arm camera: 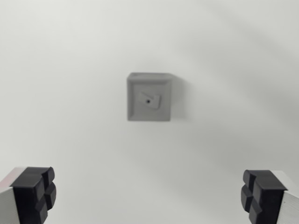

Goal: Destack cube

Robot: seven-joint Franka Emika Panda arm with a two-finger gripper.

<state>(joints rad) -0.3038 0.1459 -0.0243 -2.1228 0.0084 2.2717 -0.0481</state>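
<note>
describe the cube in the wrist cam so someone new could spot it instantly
Start from the plain white surface that fills the wrist view. Just above the middle, ahead of the open gripper whose black jaws sit in the bottom corners, is a grey cube. It is the only object on the surface, with a recessed top face holding a small tilted tab with a dark dot; it is not stacked.

you're looking down on a small grey, matte cube [148, 97] with a recessed square top face and a raised tab with a dark dot. it's blurred, resting on the white surface [70, 70], casting shadow toward the wrist view's right.
</note>
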